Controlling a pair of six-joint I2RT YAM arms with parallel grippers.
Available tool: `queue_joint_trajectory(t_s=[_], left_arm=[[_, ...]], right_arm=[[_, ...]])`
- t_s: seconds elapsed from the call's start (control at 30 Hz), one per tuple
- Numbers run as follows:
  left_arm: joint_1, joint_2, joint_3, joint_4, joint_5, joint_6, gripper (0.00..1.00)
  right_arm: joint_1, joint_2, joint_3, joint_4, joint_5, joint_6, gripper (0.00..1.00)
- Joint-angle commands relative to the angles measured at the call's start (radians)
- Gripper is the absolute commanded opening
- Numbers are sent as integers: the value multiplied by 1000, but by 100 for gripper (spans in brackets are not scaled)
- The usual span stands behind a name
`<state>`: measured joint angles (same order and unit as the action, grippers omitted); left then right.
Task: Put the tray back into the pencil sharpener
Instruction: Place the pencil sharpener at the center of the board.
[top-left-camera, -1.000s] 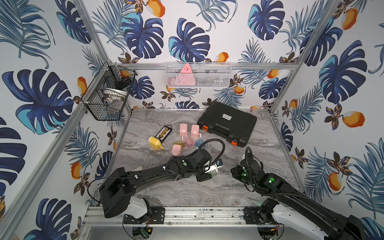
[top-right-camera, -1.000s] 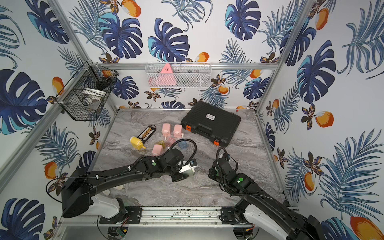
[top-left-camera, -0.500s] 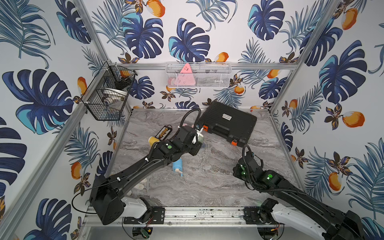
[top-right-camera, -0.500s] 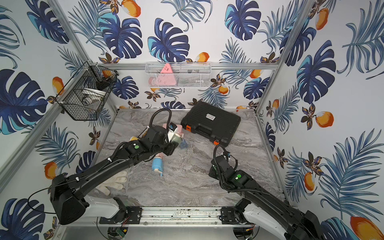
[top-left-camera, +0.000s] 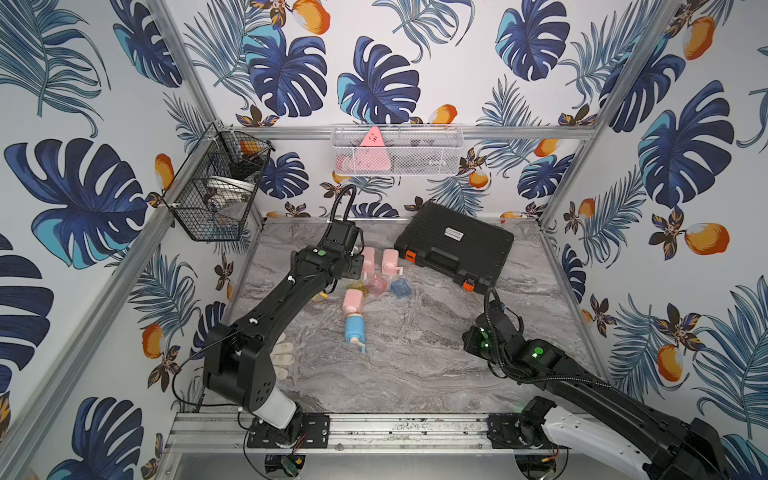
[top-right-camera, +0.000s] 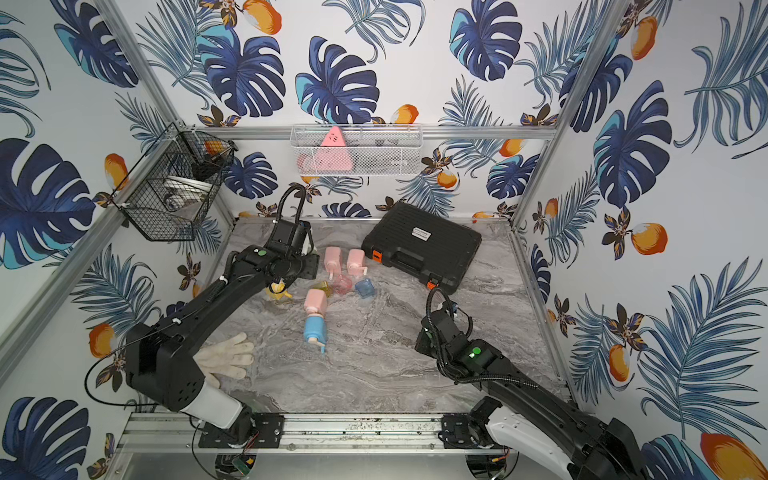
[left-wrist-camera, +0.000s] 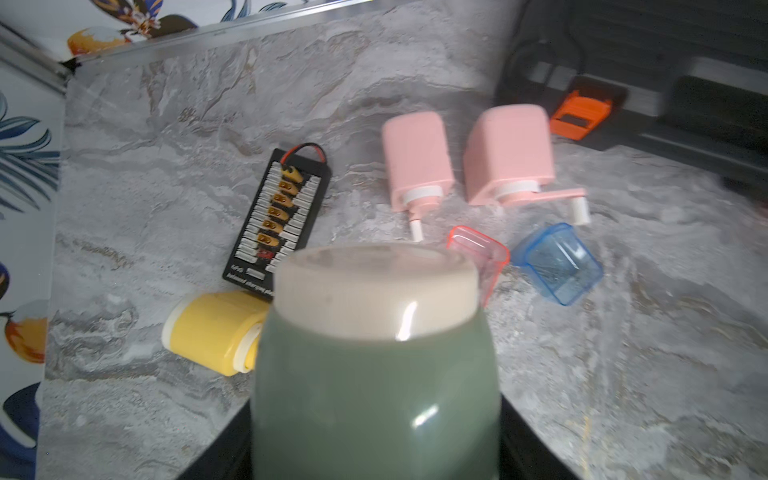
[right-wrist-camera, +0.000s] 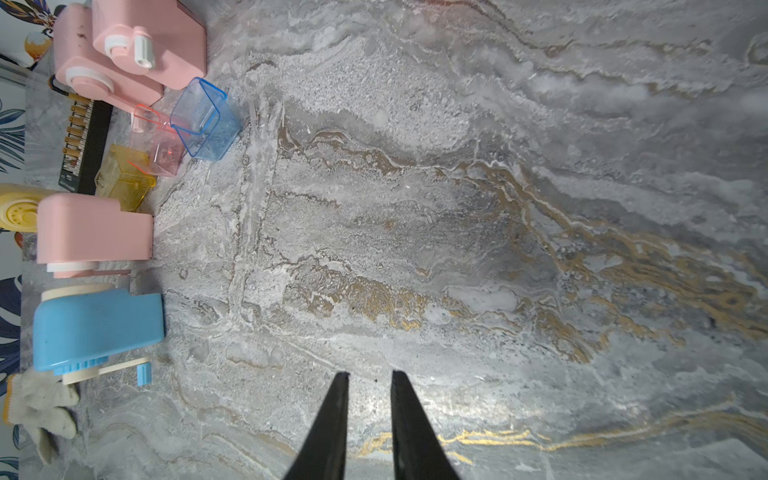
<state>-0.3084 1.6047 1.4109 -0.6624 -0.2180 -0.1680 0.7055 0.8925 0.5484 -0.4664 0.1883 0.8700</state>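
Marble tabletop (top-left-camera: 415, 374) lay bare at the front. There the right gripper (right-wrist-camera: 370, 374) hung low with its jaws a narrow slit apart, holding nothing. It had hardly shifted in the last second.

The left arm had changed. A second earlier it lay stretched across the front centre, its tip close to the right gripper. It had since swung away to the back-left cluster.

Off to the left lay a white glove (top-right-camera: 226, 359). Farther in, the blue sharpener (top-left-camera: 353, 328) lay on its side, end to end with a pink sharpener (top-left-camera: 353, 300). Beyond them three loose trays huddled close: yellow tray (right-wrist-camera: 124, 178), pink tray (top-left-camera: 376, 284) and blue tray (top-left-camera: 400, 287).

Over that spot the left gripper (top-left-camera: 352, 266) clamped a green sharpener (left-wrist-camera: 374, 374) with a cream end. Whether a tray sat inside it could not be told, so I judged the task unfinished.

A yellow sharpener (left-wrist-camera: 212, 332) and a charging board (left-wrist-camera: 278, 224) lay just beyond. The back pink sharpeners (left-wrist-camera: 417, 160) and the black case (top-left-camera: 455, 247) crowded the rest. Set-down room looked tight, and the held body blocked much of the wrist view.
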Motion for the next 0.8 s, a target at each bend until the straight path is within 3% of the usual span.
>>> queue_joint_trajectory(t_s=[0.0, 0.4, 0.77], left_arm=[[27, 58, 44, -18, -20, -31, 0], [79, 321, 213, 16, 37, -53, 0], [101, 434, 260, 52, 63, -74, 0]], right_arm=[[0, 2, -1, 42, -25, -17, 22], [0, -27, -25, 49, -47, -19, 22], [0, -27, -25, 45, -52, -21, 23]])
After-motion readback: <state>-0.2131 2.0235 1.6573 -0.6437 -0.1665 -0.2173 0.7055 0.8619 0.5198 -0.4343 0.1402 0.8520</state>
